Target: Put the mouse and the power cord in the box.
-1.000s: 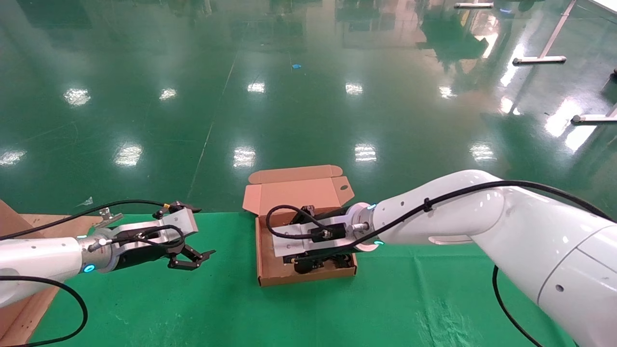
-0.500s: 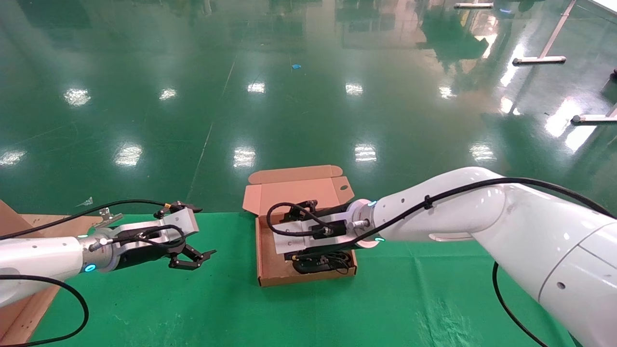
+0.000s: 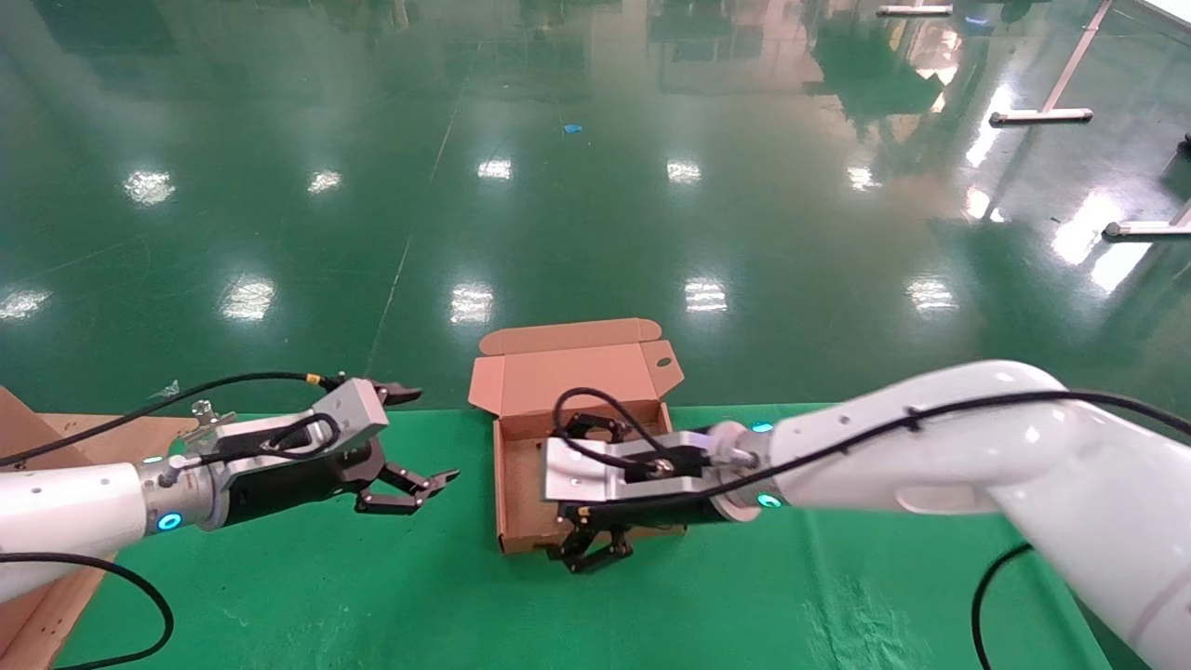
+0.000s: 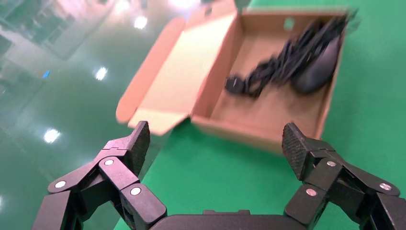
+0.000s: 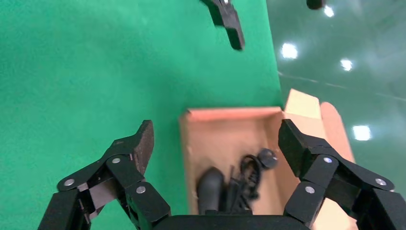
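Note:
The brown box (image 3: 510,465) stands open at the table's far edge, its lid (image 3: 572,377) tilted back. Inside lie the glossy black mouse (image 5: 209,189) and the bundled power cord (image 5: 249,175), its round plug (image 5: 267,155) toward the lid. The left wrist view also shows the mouse (image 4: 316,67) and power cord (image 4: 273,67) resting in the box (image 4: 268,108). My right gripper (image 3: 568,493) hovers over the box's near half, open and holding nothing (image 5: 215,128). To the left of the box, my left gripper (image 3: 423,437) is open and empty (image 4: 215,139), apart from it.
A green cloth (image 3: 372,596) covers the table, which ends just behind the box. Beyond lies glossy green floor (image 3: 595,186). A large plain brown carton (image 3: 28,577) stands at the table's left end, under my left arm.
My right gripper has pulled back from inside the box toward its near edge, leaving the cord beside the mouse. My left gripper has moved right, closer to the box.

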{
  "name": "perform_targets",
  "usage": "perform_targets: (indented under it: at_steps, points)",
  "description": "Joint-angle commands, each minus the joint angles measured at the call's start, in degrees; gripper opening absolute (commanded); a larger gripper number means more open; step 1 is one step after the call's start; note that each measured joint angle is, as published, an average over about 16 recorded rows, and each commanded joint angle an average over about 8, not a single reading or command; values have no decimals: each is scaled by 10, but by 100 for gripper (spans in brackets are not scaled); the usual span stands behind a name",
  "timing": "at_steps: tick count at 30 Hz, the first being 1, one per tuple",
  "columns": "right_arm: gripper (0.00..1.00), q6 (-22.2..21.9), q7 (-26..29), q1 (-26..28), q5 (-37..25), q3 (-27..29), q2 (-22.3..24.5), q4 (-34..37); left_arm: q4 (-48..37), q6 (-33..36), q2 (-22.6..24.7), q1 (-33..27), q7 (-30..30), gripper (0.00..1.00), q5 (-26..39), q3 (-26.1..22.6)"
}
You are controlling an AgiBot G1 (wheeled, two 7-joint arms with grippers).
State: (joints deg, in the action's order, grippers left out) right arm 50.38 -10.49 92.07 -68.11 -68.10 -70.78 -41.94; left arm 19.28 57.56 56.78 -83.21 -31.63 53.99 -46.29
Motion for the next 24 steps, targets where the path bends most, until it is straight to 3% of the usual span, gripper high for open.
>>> perform_targets:
  at_steps: [1,24]
  points:
    - [100,14,9,-12,11,21,15,-13,23,12,-9,9,18,100,-5,13]
    - [100,178,107,-154,132,263,180,-160,281,145,-113,112,219,100,-63,156]
